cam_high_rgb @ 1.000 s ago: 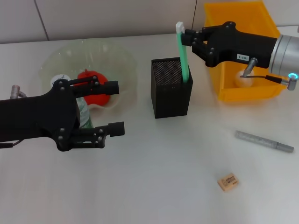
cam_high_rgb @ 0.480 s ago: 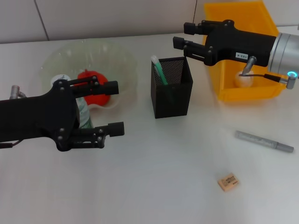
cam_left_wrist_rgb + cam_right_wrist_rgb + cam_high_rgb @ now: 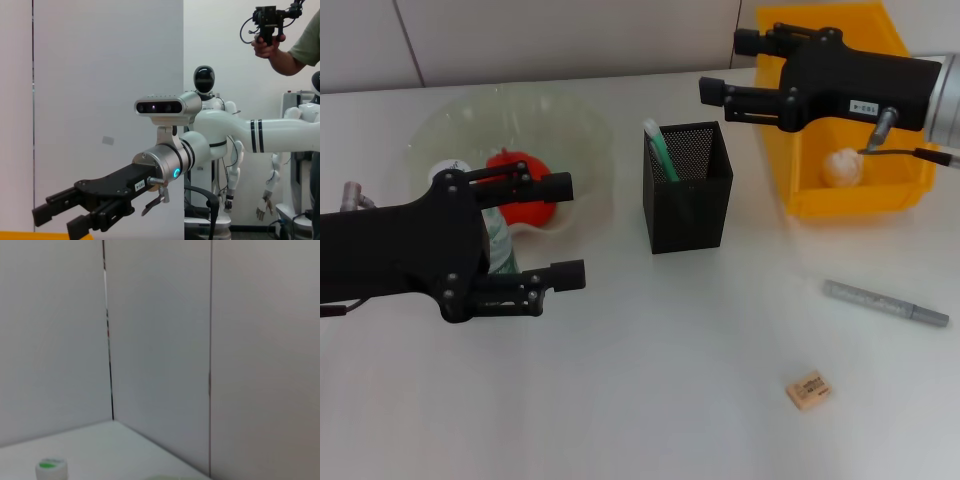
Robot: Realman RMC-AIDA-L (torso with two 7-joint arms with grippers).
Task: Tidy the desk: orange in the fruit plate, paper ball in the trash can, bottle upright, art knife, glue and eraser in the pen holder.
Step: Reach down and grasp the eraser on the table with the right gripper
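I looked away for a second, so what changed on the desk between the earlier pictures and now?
The right end effector let go of the green-and-white stick, which dropped into the pen holder, then drew back open toward the trash can. The left end effector, orange, grey pen and eraser stayed put.

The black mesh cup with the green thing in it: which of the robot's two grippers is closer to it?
The right gripper: it hangs open just behind the black mesh cup, toward the yellow bin. The left gripper, also open, sits farther off by the glass bowl.

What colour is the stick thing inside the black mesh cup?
Green with a white tip, leaning in the pen holder; head view shows it best.
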